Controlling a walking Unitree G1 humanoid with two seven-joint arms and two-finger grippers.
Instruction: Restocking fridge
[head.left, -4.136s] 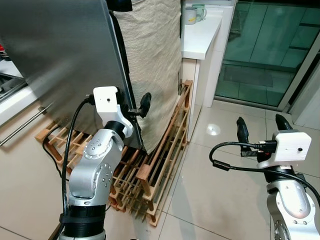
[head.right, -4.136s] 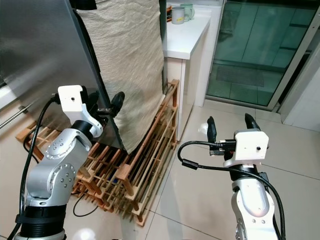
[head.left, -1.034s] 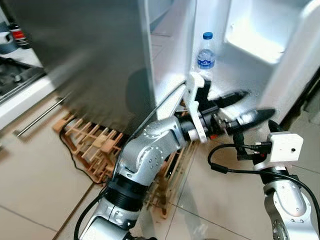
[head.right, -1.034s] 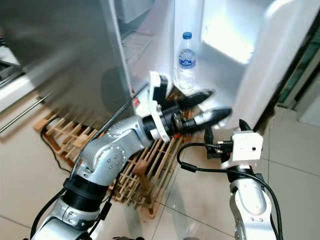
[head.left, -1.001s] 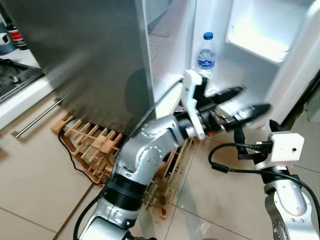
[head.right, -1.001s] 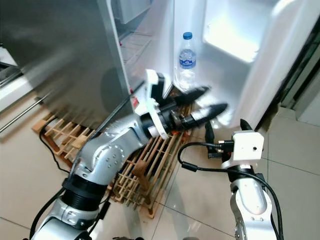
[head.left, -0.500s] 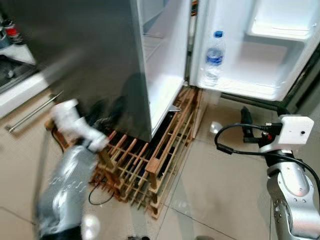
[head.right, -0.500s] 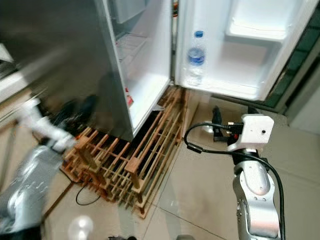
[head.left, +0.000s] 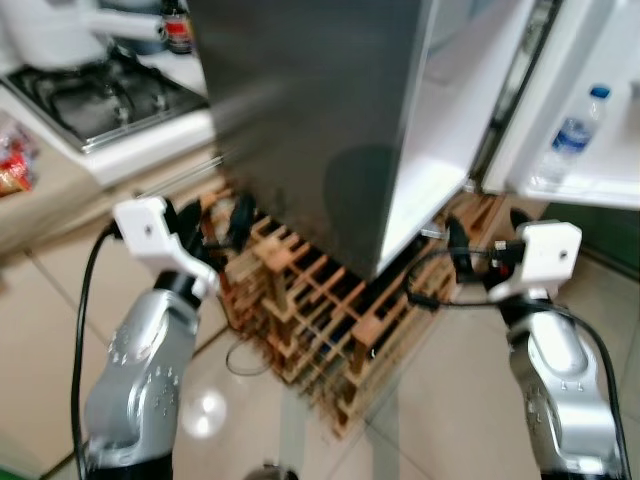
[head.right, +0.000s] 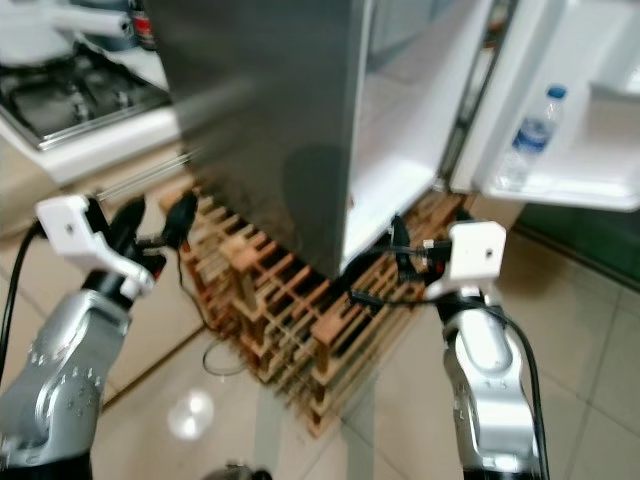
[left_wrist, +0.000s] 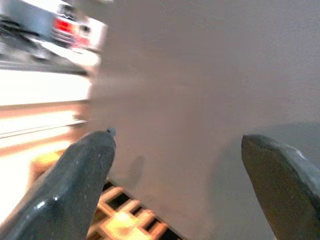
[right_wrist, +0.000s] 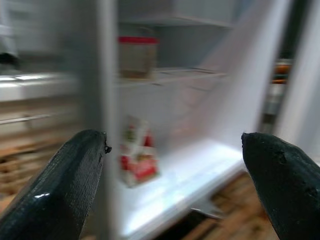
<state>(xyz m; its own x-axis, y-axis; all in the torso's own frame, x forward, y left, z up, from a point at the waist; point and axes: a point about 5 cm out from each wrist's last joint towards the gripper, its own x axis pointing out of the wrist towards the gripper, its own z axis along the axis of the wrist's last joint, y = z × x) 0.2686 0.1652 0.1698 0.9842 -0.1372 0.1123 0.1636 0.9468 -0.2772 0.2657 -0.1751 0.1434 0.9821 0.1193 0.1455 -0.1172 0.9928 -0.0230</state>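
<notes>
View swung left; fridge (head.left: 330, 110) interior now blurred.

One water bottle (head.left: 575, 140), one wooden rack (head.left: 330, 320), one stove (head.left: 100, 95), two pincers, left pincer (head.left: 212, 222) and right pincer (head.left: 488, 235).

The left tool (head.left: 218, 215) has pulled back from the open fridge door (head.left: 590, 110), apparently empty.

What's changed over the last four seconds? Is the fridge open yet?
Yes. The fridge door, shut before, now stands open with a water bottle in its shelf. The left gripper has come off the door and drawn back low beside the fridge, open and empty. The right gripper stays open and empty.
</notes>
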